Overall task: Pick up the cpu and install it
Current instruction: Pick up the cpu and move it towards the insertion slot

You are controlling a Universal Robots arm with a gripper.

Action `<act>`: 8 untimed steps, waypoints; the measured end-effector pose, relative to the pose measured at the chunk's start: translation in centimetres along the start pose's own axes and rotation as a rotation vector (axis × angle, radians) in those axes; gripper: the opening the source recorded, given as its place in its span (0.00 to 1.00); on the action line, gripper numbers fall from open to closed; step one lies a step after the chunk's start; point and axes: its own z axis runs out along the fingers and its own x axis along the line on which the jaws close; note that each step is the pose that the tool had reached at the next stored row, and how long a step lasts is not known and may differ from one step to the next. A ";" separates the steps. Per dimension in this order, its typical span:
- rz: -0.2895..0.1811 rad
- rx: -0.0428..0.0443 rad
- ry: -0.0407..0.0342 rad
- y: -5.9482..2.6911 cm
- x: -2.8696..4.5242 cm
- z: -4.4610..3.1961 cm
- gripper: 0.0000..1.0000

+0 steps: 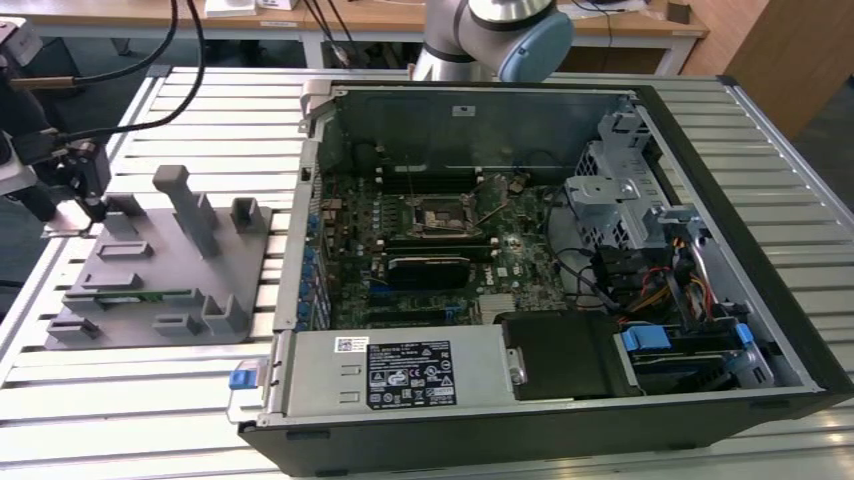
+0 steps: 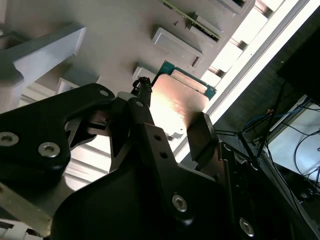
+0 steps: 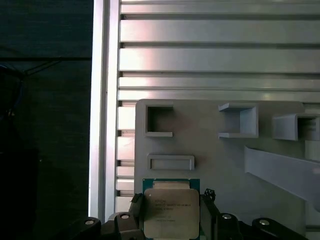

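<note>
Silver-grey and square, the cpu [image 3: 171,212] is held above the grey fixture plate [image 3: 220,160] near one of its edges. The gripper [image 3: 171,202] has its black fingers [image 3: 136,207] against two opposite sides, clamped on the chip. Raised pockets and a slanted post [image 3: 280,170] stand near it on the plate. In the exterior view the gripper [image 1: 87,195] sits at the far left, over the slatted aluminium table [image 1: 134,400] — well apart from the open computer case [image 1: 767,290] and its motherboard socket [image 1: 434,215].

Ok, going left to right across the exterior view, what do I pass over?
Tool → grey fixture plate → motherboard inside the open case → metal drive cage.
</note>
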 end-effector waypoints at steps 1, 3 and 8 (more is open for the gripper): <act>0.000 -0.0001 -0.0001 0.01 0.01 -0.21 0.53; 0.000 -0.0001 -0.0001 0.03 0.02 -0.60 0.53; 0.000 0.0000 0.0000 0.06 0.04 -1.48 0.53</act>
